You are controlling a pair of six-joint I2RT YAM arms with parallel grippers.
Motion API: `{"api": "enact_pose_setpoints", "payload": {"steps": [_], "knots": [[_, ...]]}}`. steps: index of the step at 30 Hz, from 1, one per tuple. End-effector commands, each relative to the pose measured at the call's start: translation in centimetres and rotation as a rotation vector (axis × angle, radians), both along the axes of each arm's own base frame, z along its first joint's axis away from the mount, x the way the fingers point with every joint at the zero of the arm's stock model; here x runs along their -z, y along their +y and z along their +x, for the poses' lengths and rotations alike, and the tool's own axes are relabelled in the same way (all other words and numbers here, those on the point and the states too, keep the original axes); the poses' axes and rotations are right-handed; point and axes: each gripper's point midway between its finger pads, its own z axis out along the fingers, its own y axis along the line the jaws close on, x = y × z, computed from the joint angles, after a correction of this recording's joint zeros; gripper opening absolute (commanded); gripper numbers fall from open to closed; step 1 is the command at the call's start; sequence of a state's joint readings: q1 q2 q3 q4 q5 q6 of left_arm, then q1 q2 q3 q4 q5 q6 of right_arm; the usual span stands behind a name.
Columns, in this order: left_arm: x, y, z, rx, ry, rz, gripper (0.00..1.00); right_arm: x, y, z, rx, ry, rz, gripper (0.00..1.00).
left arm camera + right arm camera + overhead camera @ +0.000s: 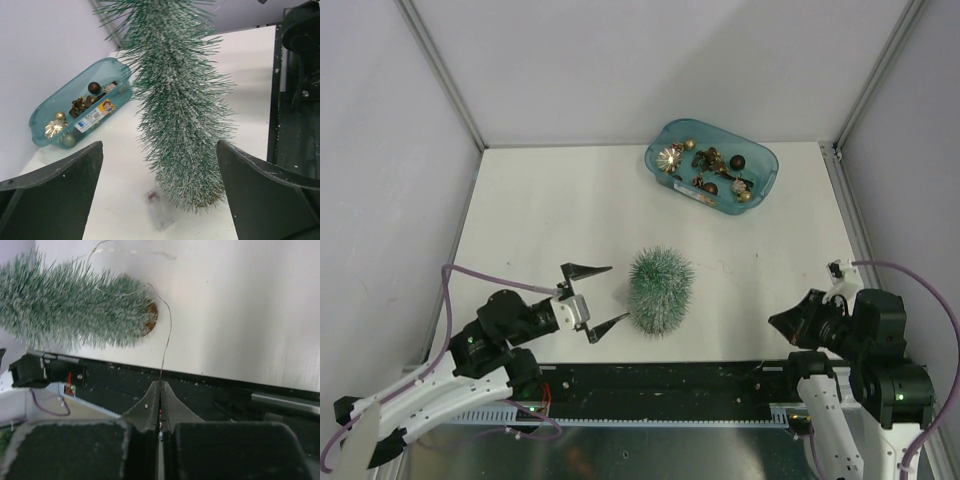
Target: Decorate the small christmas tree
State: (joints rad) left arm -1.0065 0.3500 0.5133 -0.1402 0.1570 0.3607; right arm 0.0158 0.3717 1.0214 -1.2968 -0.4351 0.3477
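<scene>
Seen from above, the small christmas tree (660, 292) is shown standing upright on its base at the near middle of the white table (550, 210), between the two arms. The left gripper (618, 292) is held just left of it, jaws spread wide and nothing between them, apparently placed so that the tree can be steadied or taken. The right gripper (778, 322) is set well to the right, jaws together. A teal tray (720, 208) of ornaments is placed at the back, away from the working space.

From the left wrist, the tree is framed between two dark fingers (55, 190), neither touching the bristles. A small clear plastic piece (159, 210) is seen lying just beside the base.

From the right wrist, the jaws are shown pressed shut on a thin wire (167, 335). The wire is led up past the wooden base to the tree and is probably a light string held ready for draping. No ornament is seen on the tree yet.
</scene>
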Motion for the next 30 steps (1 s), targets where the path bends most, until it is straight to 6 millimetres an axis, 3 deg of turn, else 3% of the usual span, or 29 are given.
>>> {"api": "enact_pose_setpoints", "payload": {"steps": [1, 6, 9, 15, 18, 26, 30], "knots": [[-1.4, -0.8, -0.8, 0.069, -0.003, 0.014, 1.0, 0.7, 2.4, -5.4, -0.111, 0.134, 0.126, 0.0], [-2.1, -1.4, 0.1, 0.031, 0.053, -0.01, 1.0, -0.4, 5.0, -9.0, -0.31, 0.104, 0.266, 0.0], [-3.0, -1.6, 0.4, 0.016, 0.066, -0.036, 1.0, -1.2, 6.3, -10.0, -0.389, 0.046, 0.358, 0.0], [-3.9, -0.3, -2.2, 0.136, -0.1, 0.037, 0.88, -4.6, 7.4, -9.2, -0.436, -0.178, 0.449, 0.0], [-4.7, 0.7, -3.6, 0.19, -0.192, 0.055, 0.84, -5.0, 7.3, -8.6, -0.406, -0.229, 0.443, 0.0], [-11.7, 1.6, -7.8, 0.371, -0.447, -0.018, 0.82, -4.8, 7.4, -8.7, -0.407, -0.231, 0.443, 0.0], [-17.6, 0.1, -8.7, 0.452, -0.55, -0.087, 0.86, -5.5, 7.6, -9.7, -0.457, -0.259, 0.458, 0.0]]}}
